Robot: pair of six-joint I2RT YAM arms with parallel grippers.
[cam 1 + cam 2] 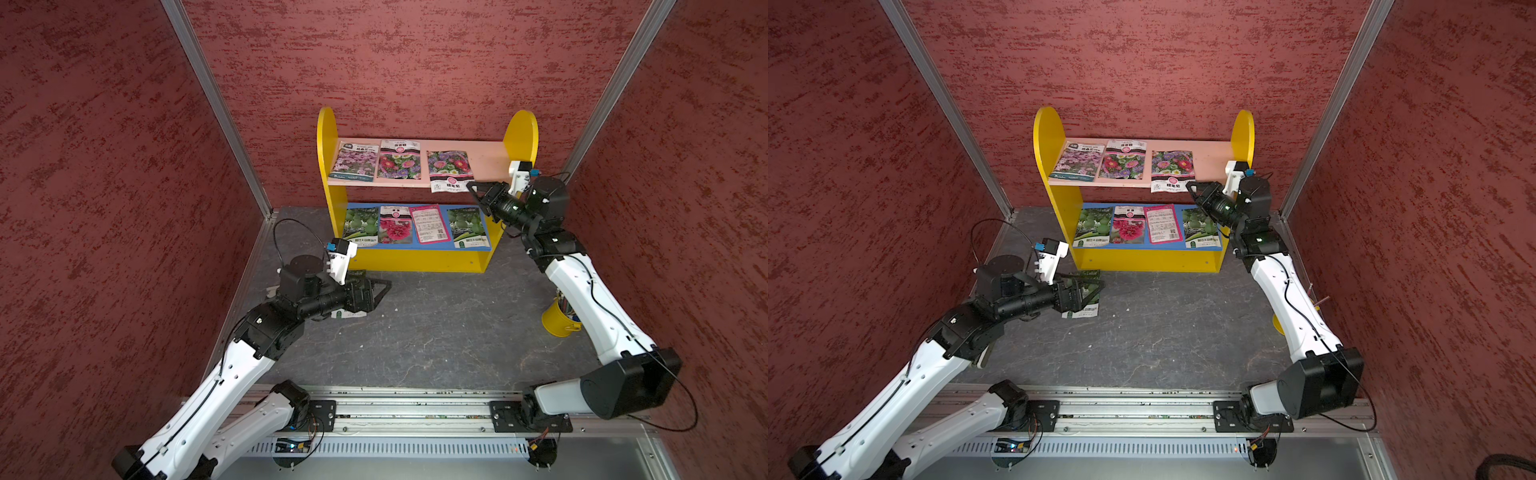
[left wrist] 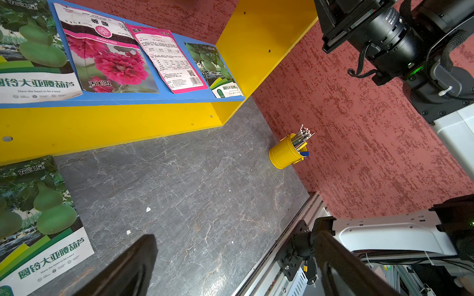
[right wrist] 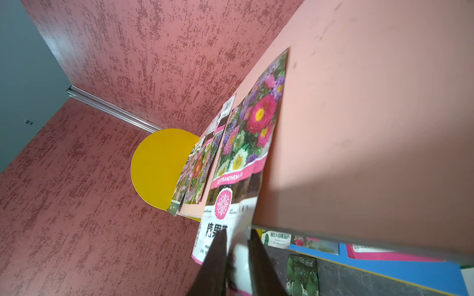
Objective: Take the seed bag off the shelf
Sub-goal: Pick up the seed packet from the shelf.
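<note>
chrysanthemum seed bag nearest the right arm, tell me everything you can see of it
The chrysanthemum seed bag is a flat, glossy, slightly creased packet printed with pink, purple and white flowers, a pink band reading CHRYSANTHEMUM and a white panel with a pink emblem. It lies face up on the pink upper board, apart from the two bags beside it, its white end overhanging the front edge. The right end effector straddles that overhanging corner; whether it is clamped is unclear.

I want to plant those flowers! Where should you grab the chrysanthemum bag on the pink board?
Take the chrysanthemum bag by its white bottom strip, which hangs past the pink board's front edge. Come from the front, fingers above and below: the bag lies flat, so only there is room underneath.
</note>
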